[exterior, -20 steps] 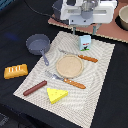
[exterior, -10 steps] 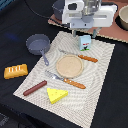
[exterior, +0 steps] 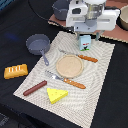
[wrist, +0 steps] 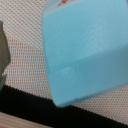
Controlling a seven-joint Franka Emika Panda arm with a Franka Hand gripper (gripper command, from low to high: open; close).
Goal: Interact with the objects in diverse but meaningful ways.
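Observation:
The pale blue milk carton (exterior: 85, 43) stands upright at the far end of the placemat (exterior: 102, 75). My gripper (exterior: 88, 35) hangs right over it. In the wrist view one grey finger (wrist: 3, 55) shows beside the carton with a gap between them, so the gripper looks open. A small grey saucepan (exterior: 37, 44) sits at the mat's corner towards the exterior view's left. The bread loaf (exterior: 16, 71) lies on the dark table. The sausage (exterior: 35, 88) and cheese wedge (exterior: 57, 94) lie on the mat's near end.
A round wooden plate (exterior: 69, 66) sits mid-mat, with an orange-handled knife (exterior: 80, 56) behind it and a fork (exterior: 66, 80) in front. A larger grey pot (exterior: 61, 9) and a bowl (exterior: 122, 17) stand on a brown board at the back.

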